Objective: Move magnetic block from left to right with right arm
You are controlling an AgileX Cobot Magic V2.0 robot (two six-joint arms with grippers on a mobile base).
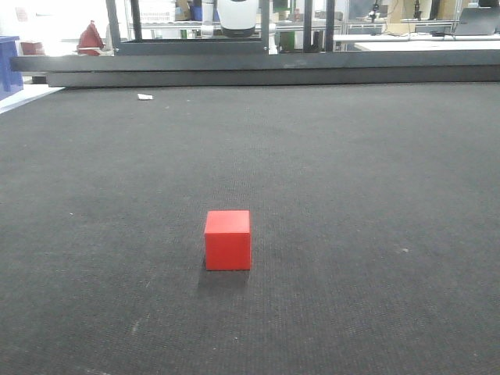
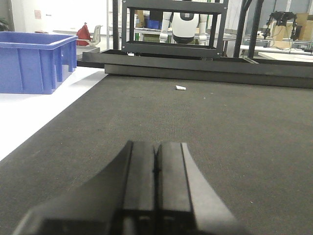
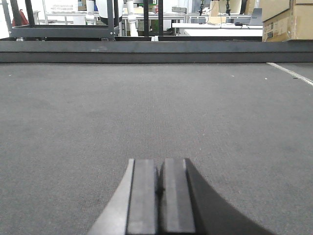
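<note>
Sitting just below the middle of the front view, the magnetic block (image 1: pixel 228 240) rests flat on the dark mat (image 1: pixel 375 156), absent from both wrist views. The right gripper (image 3: pixel 160 169) and left gripper (image 2: pixel 155 152) are both clenched on nothing. Unless the right jaws open first, the approach would likely shove the block aside; an off-centre pinch could squirt it out.

Bright even light; overexposed background; near end effectors blurred.

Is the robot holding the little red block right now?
No, the magnetic block sits alone on the dark mat with nothing gripping it.
</note>
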